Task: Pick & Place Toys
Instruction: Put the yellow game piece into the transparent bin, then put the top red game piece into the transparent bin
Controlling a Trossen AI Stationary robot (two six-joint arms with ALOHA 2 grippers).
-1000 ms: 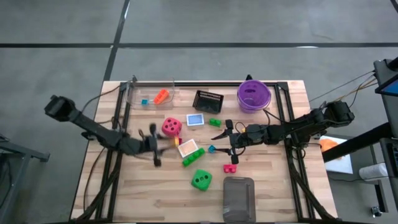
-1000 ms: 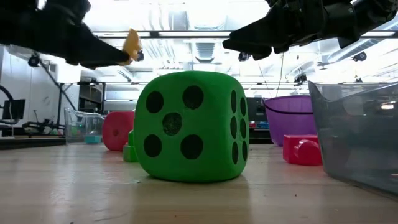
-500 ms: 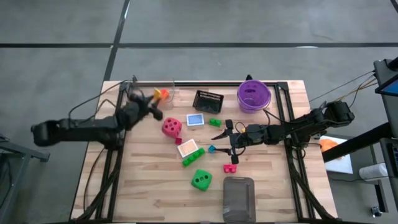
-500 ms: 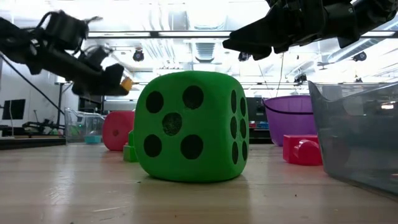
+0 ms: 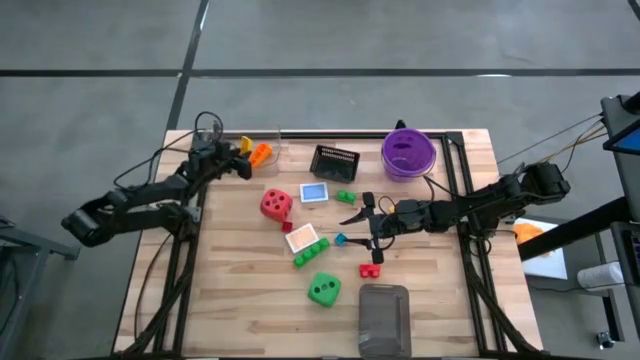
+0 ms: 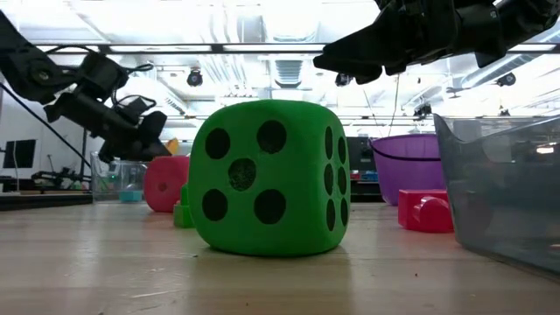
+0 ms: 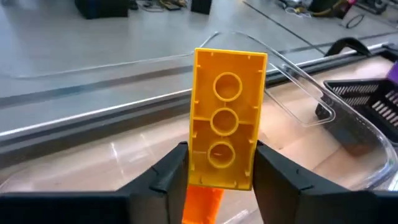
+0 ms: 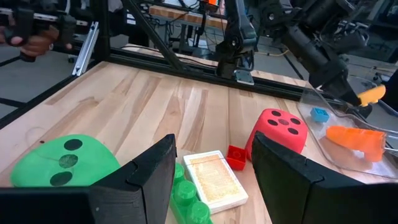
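My left gripper (image 5: pixel 240 152) is at the table's far left, over a clear container (image 5: pixel 262 145), shut on a yellow brick (image 7: pixel 225 115). An orange brick (image 5: pixel 260 154) lies in the container right below it. My right gripper (image 5: pixel 366 226) hangs open above the table's middle with nothing between its fingers. Below and around it lie a red die (image 5: pixel 276 205), a green die (image 5: pixel 322 289), two picture cards (image 5: pixel 302 238), green bricks (image 5: pixel 310 253), a red brick (image 5: pixel 370 269) and a small blue one (image 5: pixel 340 239). My left gripper pinches the yellow brick's two long sides near one end (image 7: pixel 219 169) between its two fingers. The fingers come from the table's left, slanting slightly down, and lie along the brick. The brick sticks out past the fingertips, its hollow underside toward the wrist camera, clear of the container.
A black mesh basket (image 5: pixel 334 160) and a purple bowl (image 5: pixel 407 152) stand along the far edge. A grey see-through bin (image 5: pixel 384 318) stands at the near edge, right of the green die. Cables run along the table's left side.
My left gripper has swung from beside the red die toward the table's far edge with the yellow brick, rolling as it went. It now stands over the clear container. The brick stays between its fingers.
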